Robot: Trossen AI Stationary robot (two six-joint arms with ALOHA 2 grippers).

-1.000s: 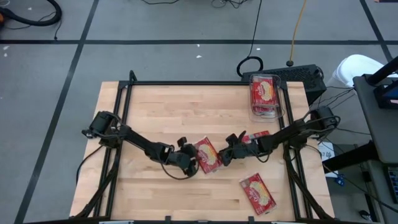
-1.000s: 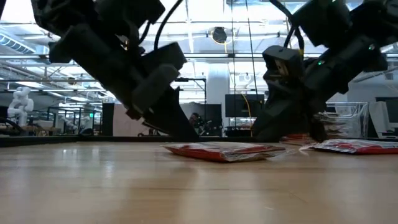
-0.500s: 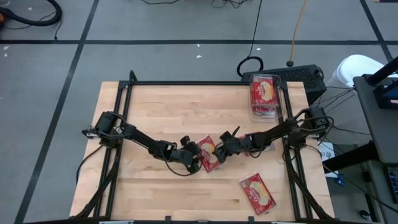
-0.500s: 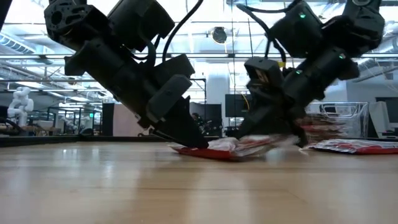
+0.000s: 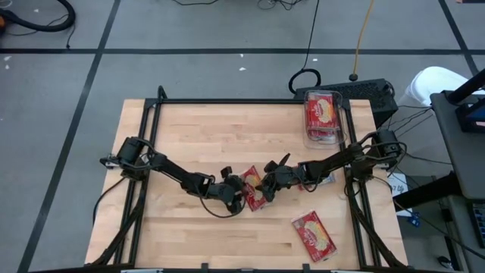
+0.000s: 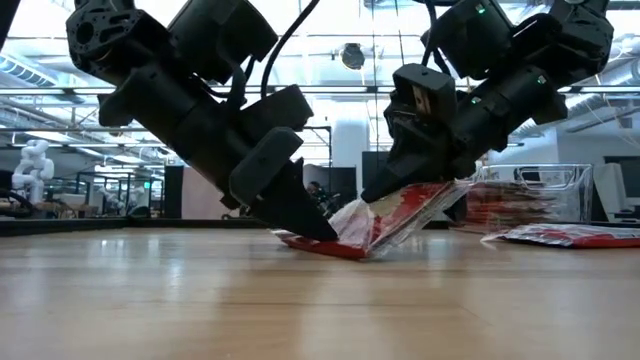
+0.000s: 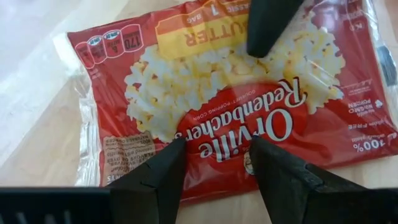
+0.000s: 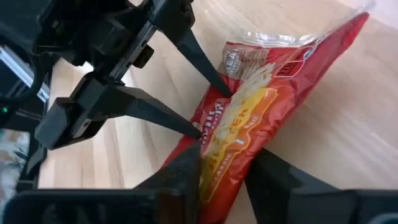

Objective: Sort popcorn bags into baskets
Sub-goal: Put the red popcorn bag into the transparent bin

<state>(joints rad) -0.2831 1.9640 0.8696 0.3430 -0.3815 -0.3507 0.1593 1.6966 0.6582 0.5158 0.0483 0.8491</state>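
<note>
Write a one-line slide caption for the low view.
Right gripper lifts one edge of an Orville Redenbacher's popcorn bag off the table while the left gripper pins its other edge down.

A robotics lab is indicated: beyond the wooden counter point(image 5: 197, 136), an open hall with ceiling trusses point(image 6: 330, 95), monitors point(image 6: 385, 170) and a white humanoid robot point(image 6: 33, 170) is seen; cables point(image 5: 311, 45) are laid across the grey floor point(image 5: 189, 30).

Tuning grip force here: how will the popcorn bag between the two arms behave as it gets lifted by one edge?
Probably floppy: the popcorn bag bends where the right claw raises one side while the left claw pins the other to the table. Its glossy wrapper looks slippery, so it may slide out. It seems light, rising easily.
</note>
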